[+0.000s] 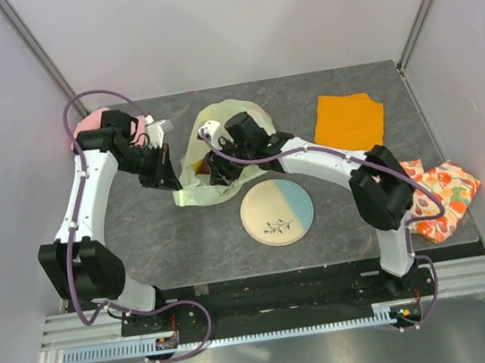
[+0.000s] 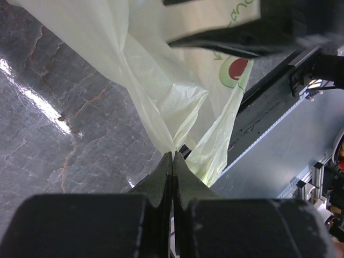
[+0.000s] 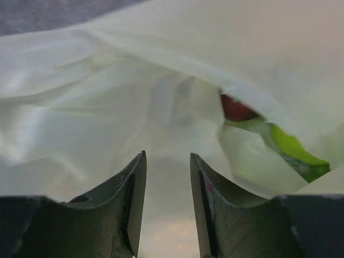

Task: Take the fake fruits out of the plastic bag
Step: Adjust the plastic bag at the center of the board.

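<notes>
1. Plastic bag (image 1: 220, 121): pale yellow-green, crumpled, laid mid-table (image 1: 142, 241), just beyond the far-left rim of the plate (image 1: 277, 212).
2. Left gripper (image 2: 172, 159): fingers pressed fully together on a pinched fold at the bag's left edge.
3. Right gripper (image 3: 167, 161): jaws held apart with nothing between them, set inside the bag's mouth, film on all sides.
4. Red-and-green patch (image 3: 236, 110): seen within the film, left of the right gripper; fruit or print cannot be told.
5. Orange cloth (image 1: 349, 120): far right.
6. Patterned cloth (image 1: 439, 197): right edge.
7. Pink cap (image 1: 88, 124): far left, partly hidden by the left arm.
</notes>
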Robot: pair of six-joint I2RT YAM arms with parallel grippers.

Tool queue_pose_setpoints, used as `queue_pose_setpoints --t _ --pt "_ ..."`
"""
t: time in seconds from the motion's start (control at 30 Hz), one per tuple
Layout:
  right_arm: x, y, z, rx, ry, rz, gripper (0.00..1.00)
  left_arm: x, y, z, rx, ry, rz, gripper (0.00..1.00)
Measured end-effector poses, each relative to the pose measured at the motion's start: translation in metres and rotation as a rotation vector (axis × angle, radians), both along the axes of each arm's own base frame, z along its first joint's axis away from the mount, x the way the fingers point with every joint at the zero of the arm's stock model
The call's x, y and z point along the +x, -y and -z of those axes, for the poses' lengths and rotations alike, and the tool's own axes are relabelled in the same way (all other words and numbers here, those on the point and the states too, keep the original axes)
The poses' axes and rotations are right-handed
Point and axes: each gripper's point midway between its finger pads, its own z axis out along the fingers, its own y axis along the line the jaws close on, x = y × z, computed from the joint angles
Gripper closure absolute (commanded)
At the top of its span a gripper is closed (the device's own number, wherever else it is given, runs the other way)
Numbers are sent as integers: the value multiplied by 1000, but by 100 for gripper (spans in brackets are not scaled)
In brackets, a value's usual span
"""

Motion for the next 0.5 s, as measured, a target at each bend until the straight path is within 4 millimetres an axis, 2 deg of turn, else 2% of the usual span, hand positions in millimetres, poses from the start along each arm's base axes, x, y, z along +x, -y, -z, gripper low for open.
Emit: queue_pose_setpoints --t 0.07,0.13,0.23,0.3,0.4,0.5 --pt "14 2 24 -46 -25 60 51 -1 0 -2 0 12 0 98" --pt "37 6 39 -69 -46 143 50 -1 0 -5 -2 29 0 98" --pt "88 26 47 -95 -13 306 46 -1 0 -8 -2 43 1 98" --pt "121 41 42 -110 43 408 41 1 0 -7 -2 52 4 98" --pt "168 70 20 -121 164 568 34 0 0 -4 0 40 8 98" --pt "192 94 2 -128 262 677 30 10 1 6 26 13 21 98"
